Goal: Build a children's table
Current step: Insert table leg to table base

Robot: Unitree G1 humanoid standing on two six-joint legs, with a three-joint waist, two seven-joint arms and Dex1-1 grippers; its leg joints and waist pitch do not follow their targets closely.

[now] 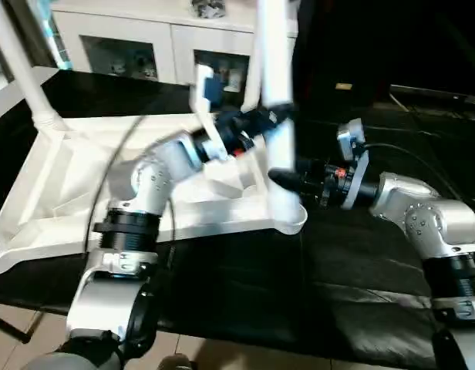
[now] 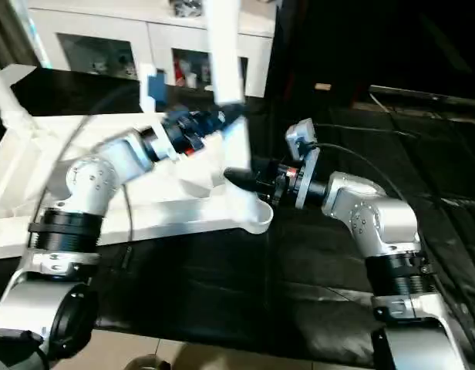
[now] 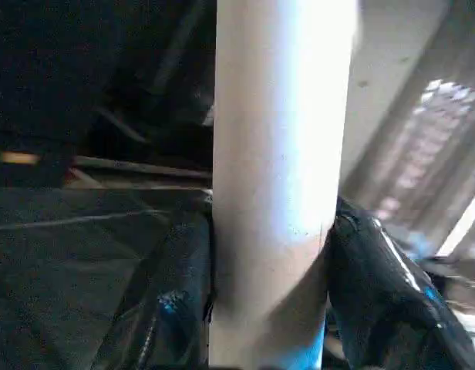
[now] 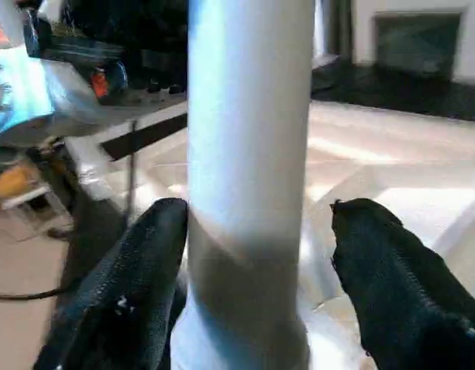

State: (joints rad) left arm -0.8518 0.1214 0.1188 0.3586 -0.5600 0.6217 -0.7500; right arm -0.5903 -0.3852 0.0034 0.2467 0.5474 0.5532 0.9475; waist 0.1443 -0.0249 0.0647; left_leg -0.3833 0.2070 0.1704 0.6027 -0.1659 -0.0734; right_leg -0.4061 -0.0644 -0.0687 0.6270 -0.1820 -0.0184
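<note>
The white tabletop [image 1: 83, 193] lies underside up on a black table. One white leg [image 1: 25, 77] stands in its far left corner. A second leg [image 1: 274, 62] rises upright from the near right corner socket [image 1: 288, 212]. My left gripper [image 1: 264, 119] is shut on this second leg partway up; in the left wrist view both black fingers [image 3: 176, 293] press against the tube [image 3: 276, 154]. Lower down, just above the socket, my right gripper [image 1: 282, 179] straddles the same leg [image 4: 249, 116]. It is open, with a gap between one finger [image 4: 392, 277] and the tube.
A white glass-door cabinet [image 1: 122, 46] stands behind the table. Black cables [image 1: 430, 162] run across the black tabletop surface [image 1: 245, 285] at the right. Tiled floor shows past the near edge at lower left.
</note>
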